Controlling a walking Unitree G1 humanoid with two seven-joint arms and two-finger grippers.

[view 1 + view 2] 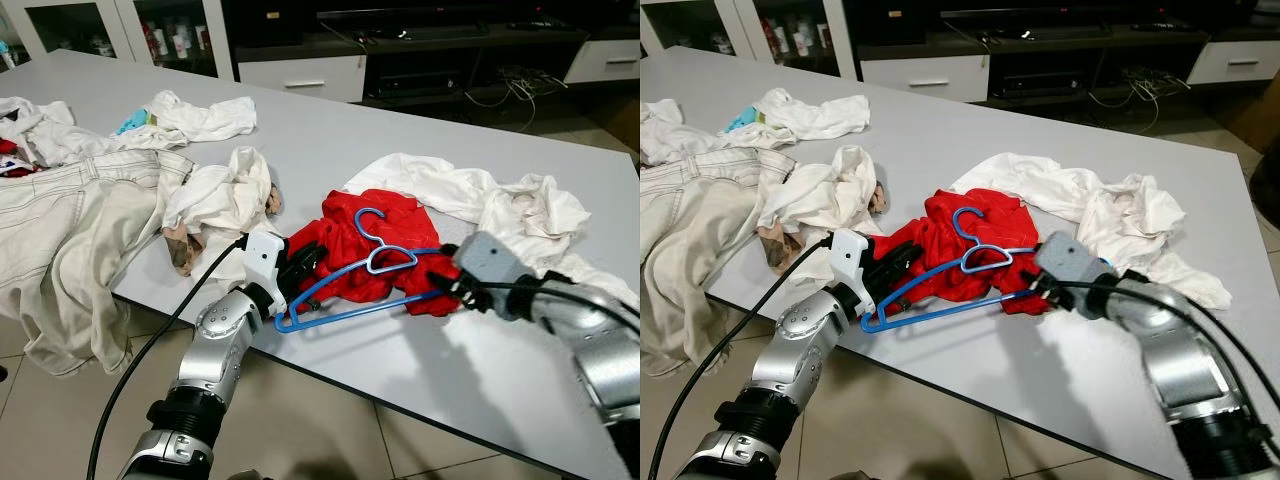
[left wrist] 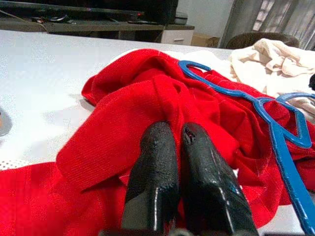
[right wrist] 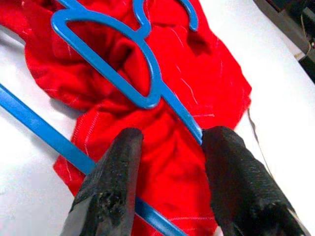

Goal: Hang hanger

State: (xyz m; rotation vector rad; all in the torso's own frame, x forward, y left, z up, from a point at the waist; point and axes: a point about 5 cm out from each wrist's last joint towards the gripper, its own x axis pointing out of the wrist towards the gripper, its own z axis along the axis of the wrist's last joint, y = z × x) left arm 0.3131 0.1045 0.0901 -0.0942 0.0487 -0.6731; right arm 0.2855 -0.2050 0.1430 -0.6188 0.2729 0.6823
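A blue plastic hanger (image 1: pixel 350 311) lies on a crumpled red garment (image 1: pixel 340 240) near the front edge of the grey table (image 1: pixel 400 110). My left gripper (image 1: pixel 308 262) reaches in from the left end of the hanger. In the left wrist view its fingers (image 2: pixel 155 147) are pressed together with a ridge of red cloth (image 2: pixel 147 98) pinched at their tips. My right gripper (image 1: pixel 450 290) sits at the garment's right side. It is open (image 3: pixel 174 135), its fingers (image 3: pixel 113 187) straddling the hanger's arm (image 3: pixel 182 113) and the red cloth.
White garments (image 1: pixel 500 205) lie just behind and to the right of the red one. A white cloth (image 1: pixel 220 195) and beige trousers (image 1: pixel 70 230) spread over the table's left side, the trousers hanging over the edge. Low cabinets (image 1: pixel 300 75) stand behind the table.
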